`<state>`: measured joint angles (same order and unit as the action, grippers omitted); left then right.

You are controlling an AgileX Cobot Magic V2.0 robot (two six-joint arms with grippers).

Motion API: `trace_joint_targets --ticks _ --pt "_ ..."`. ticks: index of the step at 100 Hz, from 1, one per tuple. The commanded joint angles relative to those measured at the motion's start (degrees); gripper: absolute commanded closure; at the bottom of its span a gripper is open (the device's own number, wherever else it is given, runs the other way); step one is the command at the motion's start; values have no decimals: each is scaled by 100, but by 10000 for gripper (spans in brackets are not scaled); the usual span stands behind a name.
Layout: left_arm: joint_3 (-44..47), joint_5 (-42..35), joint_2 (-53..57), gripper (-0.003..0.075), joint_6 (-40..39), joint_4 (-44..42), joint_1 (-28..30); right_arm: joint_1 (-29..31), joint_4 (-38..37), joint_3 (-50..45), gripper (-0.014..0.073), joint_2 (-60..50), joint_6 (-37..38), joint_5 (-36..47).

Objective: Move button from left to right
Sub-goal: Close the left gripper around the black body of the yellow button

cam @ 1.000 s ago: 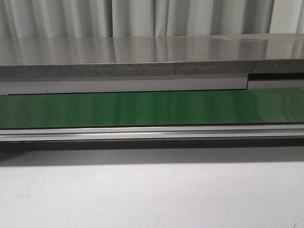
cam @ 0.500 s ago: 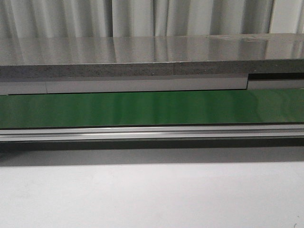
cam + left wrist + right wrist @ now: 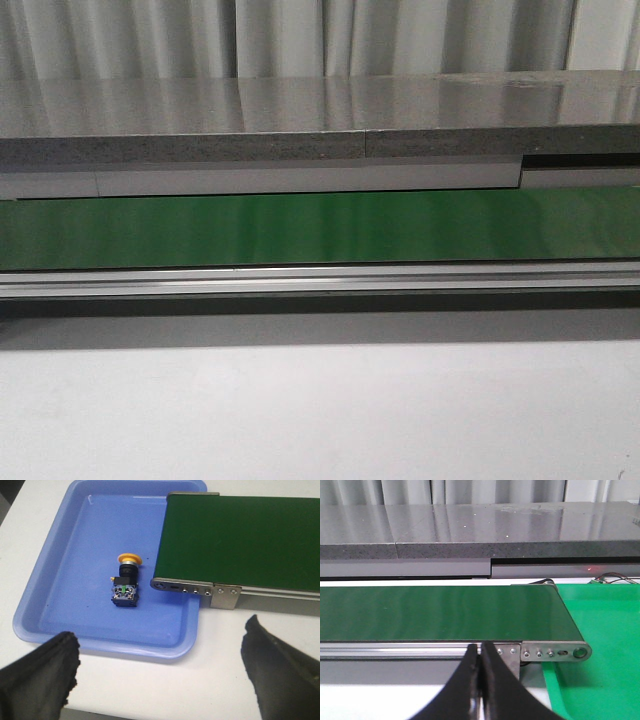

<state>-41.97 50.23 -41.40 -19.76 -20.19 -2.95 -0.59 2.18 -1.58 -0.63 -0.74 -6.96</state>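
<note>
The button (image 3: 125, 580), with a yellow-orange mushroom head and a black boxy body, lies on its side in a blue tray (image 3: 60, 575) in the left wrist view. My left gripper (image 3: 160, 647) is open and empty, above the white table just short of the tray's rim, its fingers (image 3: 42, 672) wide apart. My right gripper (image 3: 480, 652) is shut and empty, in front of the green conveyor belt (image 3: 440, 612) near its right end. Neither gripper nor the button shows in the front view.
The green belt (image 3: 320, 228) runs across the front view behind an aluminium rail (image 3: 320, 278). Its left end (image 3: 240, 540) overhangs the blue tray. A green tray (image 3: 600, 645) sits under the belt's right end. A grey stone counter (image 3: 320, 120) stands behind.
</note>
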Motion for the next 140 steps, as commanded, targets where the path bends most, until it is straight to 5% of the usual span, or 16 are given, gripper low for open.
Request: trace_joint_targets --ticks 1,27,60,140 --pt "-461 -285 -503 83 -99 -183 184 -15 -58 85 662 -108 -4 483" --pt "-1412 -450 -1930 82 224 -116 1147 -15 -58 85 662 -108 -4 483" --pt "-2328 -646 -3949 82 1387 1158 2367 -15 -58 85 662 -108 -4 483" --pt "-2533 -1288 -5705 82 1938 1797 2551 -15 -58 85 662 -108 -4 483"
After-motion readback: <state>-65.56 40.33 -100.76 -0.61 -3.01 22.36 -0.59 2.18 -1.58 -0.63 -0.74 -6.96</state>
